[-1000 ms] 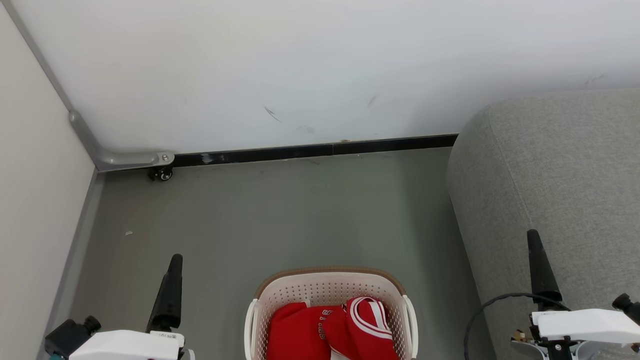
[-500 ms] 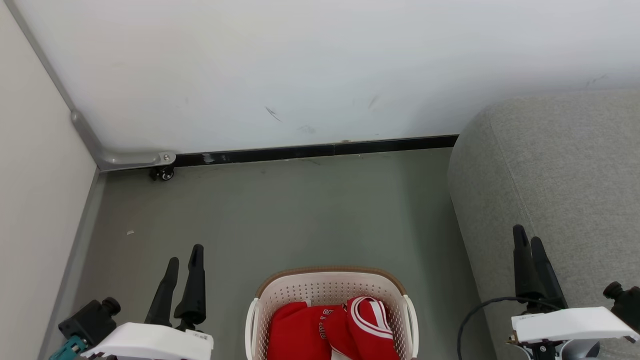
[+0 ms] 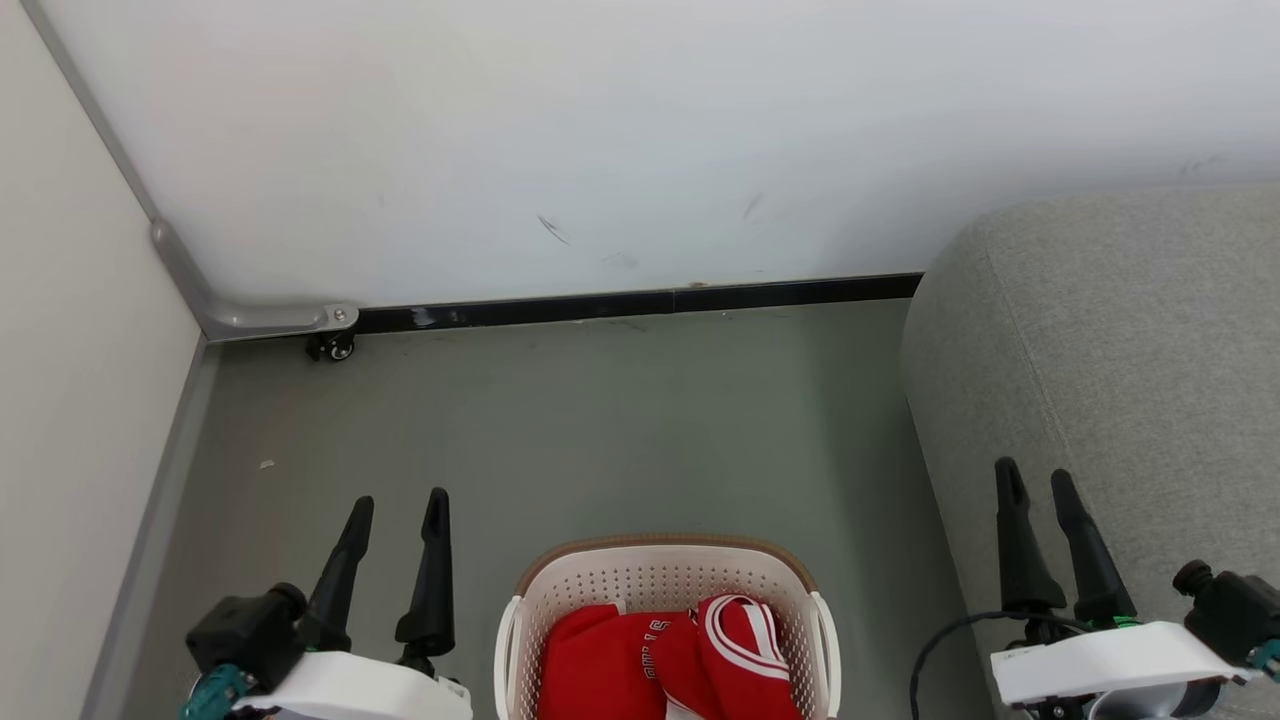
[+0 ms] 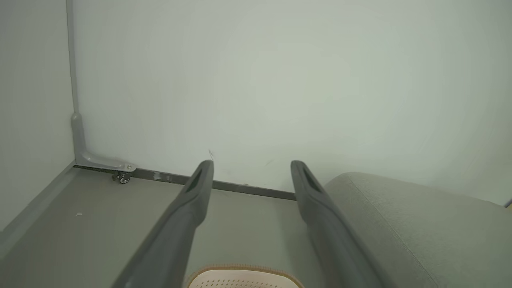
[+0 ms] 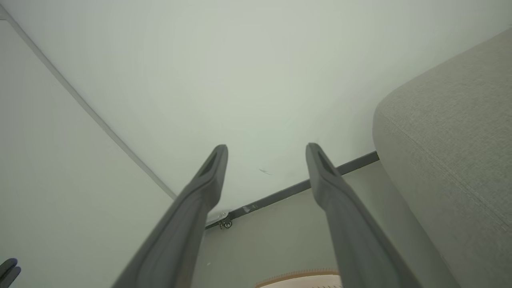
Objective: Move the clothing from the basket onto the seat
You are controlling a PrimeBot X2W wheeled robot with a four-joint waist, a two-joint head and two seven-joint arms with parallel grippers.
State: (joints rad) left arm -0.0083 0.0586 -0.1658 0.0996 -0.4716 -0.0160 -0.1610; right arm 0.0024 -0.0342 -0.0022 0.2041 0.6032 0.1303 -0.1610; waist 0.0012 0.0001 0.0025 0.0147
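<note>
The cream perforated basket (image 3: 660, 575) with a brown rim stands on the floor at the bottom centre of the head view. Red clothing (image 3: 665, 655) lies inside it, one piece with white stripe trim, one with dark lettering. The grey seat (image 3: 1120, 350) rises at the right. My left gripper (image 3: 398, 500) is open, left of the basket, fingers pointing at the wall. Open as well, my right gripper (image 3: 1035, 477) hangs in front of the seat's side. The basket's rim (image 4: 242, 270) peeks in at the bottom of the left wrist view, between the empty left gripper (image 4: 251, 165) fingers.
A white wall closes the far side, with a dark skirting strip (image 3: 640, 302) along the floor. A pale panel stands at the left, its metal foot and caster (image 3: 333, 346) in the corner. Grey floor (image 3: 600, 420) stretches between wall and basket.
Both wrists have rolled so that each gripper now shows two spread fingers instead of one. The left gripper has shifted right toward the basket, the right gripper left.
</note>
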